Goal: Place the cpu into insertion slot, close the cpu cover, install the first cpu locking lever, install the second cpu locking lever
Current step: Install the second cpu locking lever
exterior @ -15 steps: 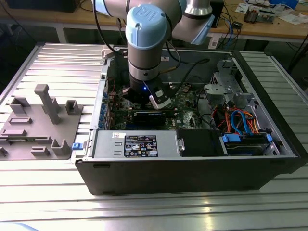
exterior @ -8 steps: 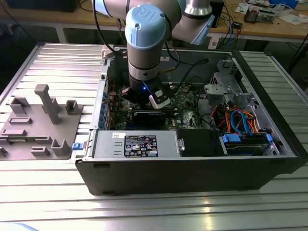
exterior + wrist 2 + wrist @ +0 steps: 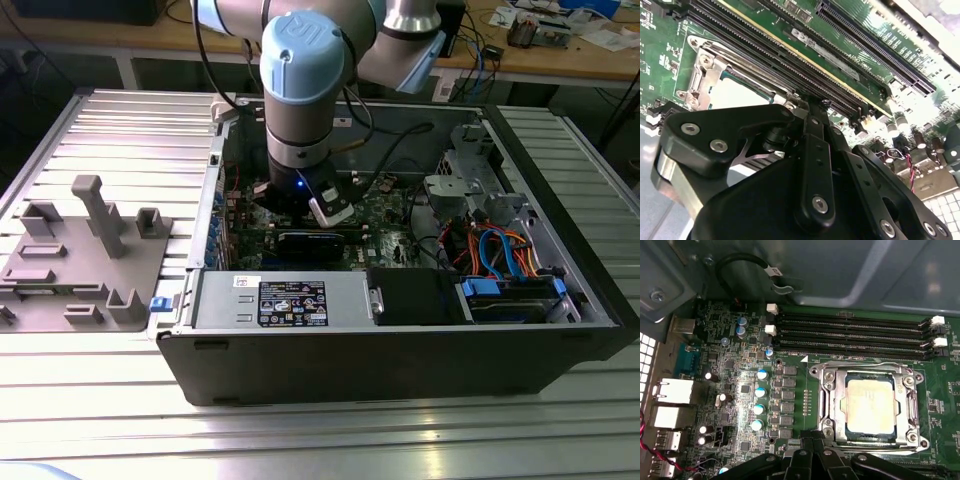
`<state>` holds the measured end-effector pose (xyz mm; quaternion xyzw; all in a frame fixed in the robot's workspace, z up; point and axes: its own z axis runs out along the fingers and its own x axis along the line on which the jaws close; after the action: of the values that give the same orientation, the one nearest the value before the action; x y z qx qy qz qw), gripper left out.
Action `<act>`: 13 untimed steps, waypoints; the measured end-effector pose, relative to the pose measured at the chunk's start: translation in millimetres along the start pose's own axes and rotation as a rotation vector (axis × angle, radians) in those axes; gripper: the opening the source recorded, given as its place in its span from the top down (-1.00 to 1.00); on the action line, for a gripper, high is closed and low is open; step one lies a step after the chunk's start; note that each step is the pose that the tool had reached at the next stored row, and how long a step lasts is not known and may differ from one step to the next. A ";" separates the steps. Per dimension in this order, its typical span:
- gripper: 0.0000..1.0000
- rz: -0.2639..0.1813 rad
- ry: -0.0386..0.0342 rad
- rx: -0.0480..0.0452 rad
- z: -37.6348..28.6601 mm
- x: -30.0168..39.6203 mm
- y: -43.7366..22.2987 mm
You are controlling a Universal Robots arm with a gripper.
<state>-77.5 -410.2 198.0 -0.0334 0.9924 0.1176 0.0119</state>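
Observation:
In the first wrist view the pale silvery cpu lies flat in the insertion slot. The metal cpu cover is folded down around it, and a thin wire lever runs along the side facing the memory slots. My gripper is shut, its black fingertips meeting at the socket's edge opposite those slots, with nothing visible between them. The second wrist view shows the gripper beside the cover and cpu. In the exterior view the gripper is down inside the open computer case.
Long black memory slots border the socket. Capacitors and rear ports stand beside it. In the case are a power supply and a drive cage with blue and orange cables. A grey fixture tray sits at the exterior view's left.

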 end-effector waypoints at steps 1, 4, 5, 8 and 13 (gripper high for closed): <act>0.79 0.000 0.0003 0.0007 -1.3 0.0 0.0; 0.79 0.000 0.0003 0.0003 -2.7 0.0 0.3; 0.79 0.000 0.0006 0.0006 -3.4 0.0 0.4; 0.79 0.000 0.0004 0.0005 -8.4 -0.1 1.7; 0.79 0.000 0.0004 0.0004 -15.8 -0.3 3.4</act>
<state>-77.7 -410.5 214.2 -0.0334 0.9925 0.1174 0.0117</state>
